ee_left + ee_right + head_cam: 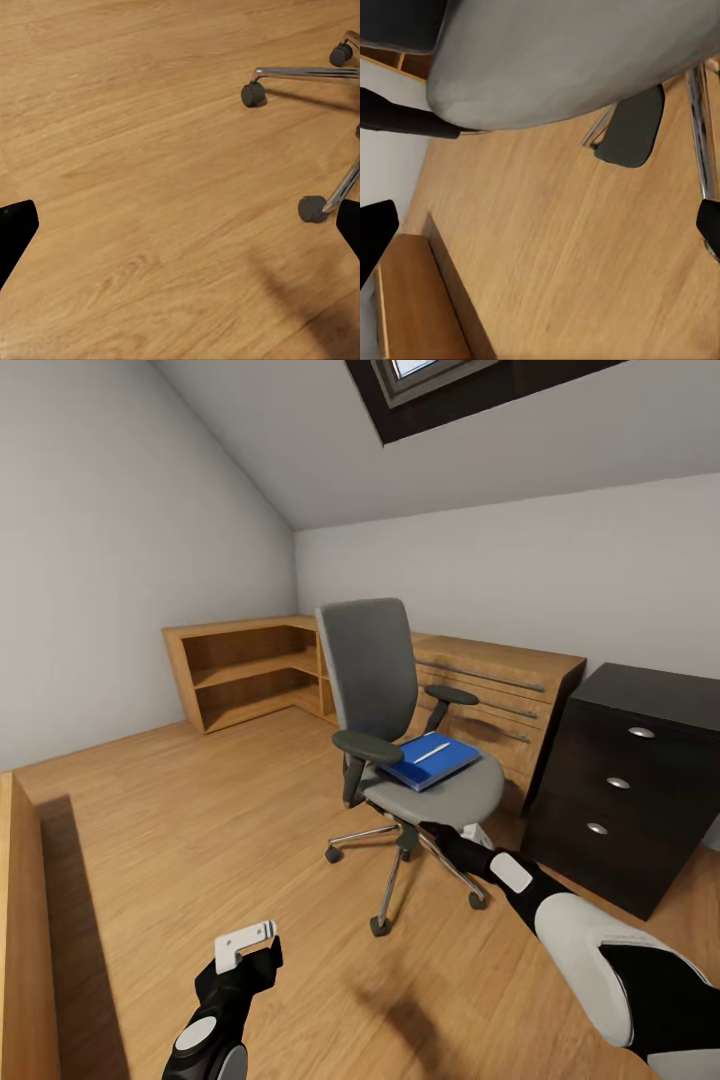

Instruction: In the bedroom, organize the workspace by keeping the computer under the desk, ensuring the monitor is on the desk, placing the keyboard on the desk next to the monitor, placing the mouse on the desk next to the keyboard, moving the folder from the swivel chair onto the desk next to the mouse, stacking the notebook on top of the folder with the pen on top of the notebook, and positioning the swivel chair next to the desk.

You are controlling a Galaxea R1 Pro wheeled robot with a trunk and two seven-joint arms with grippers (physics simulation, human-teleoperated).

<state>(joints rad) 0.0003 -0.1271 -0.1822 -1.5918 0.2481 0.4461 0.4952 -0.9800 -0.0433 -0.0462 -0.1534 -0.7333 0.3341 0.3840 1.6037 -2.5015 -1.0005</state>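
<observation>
The swivel chair (pixel 395 740) stood at the centre of the frame, with the blue folder (pixel 432 760) and the white pen (pixel 432 752) on its seat. The right gripper (pixel 452 838) reached under the seat, jaws released. The left gripper (pixel 245 945), lower left, was released too.

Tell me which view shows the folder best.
The head view: the blue folder lies flat on the swivel chair seat, with the pen on top. The right wrist view looks up at the seat's underside; the left wrist view catches the castors.
</observation>
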